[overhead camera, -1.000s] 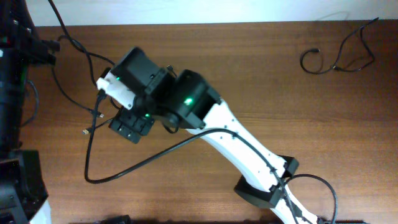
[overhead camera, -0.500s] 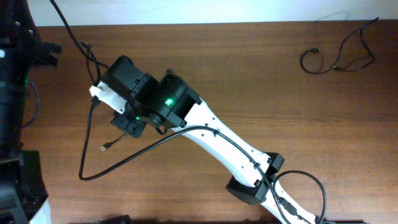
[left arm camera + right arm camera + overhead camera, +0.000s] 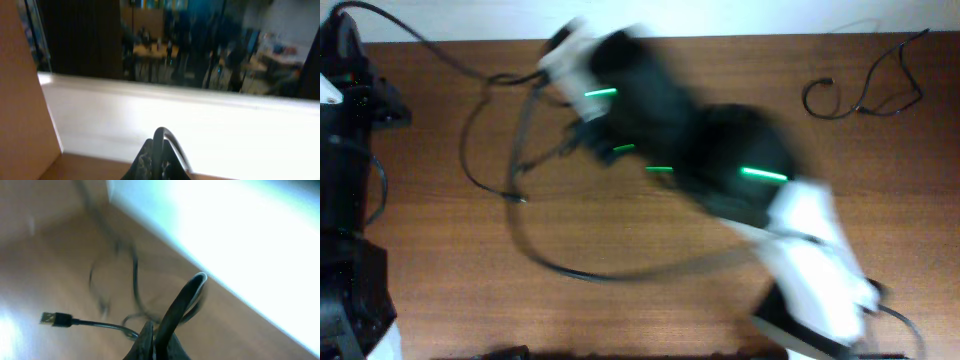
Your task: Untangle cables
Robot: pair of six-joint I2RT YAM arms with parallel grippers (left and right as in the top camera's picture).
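Overhead, upper left: thin black cable [image 3: 467, 150] in loose loops beside the blurred right arm [image 3: 720, 170]; second cable [image 3: 860, 95] curled upper right on the wooden table [image 3: 670, 310].
Left wrist: left gripper [image 3: 159, 157] closed.
Right wrist: right gripper [image 3: 157, 340] clamped on the black cable, with its USB plug [image 3: 55, 319] at lower left.

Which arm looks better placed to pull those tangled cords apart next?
Probably the right. The right gripper appears shut on the cables, with a plug lying beside it. The left gripper, also shut, points off the table toward the room.
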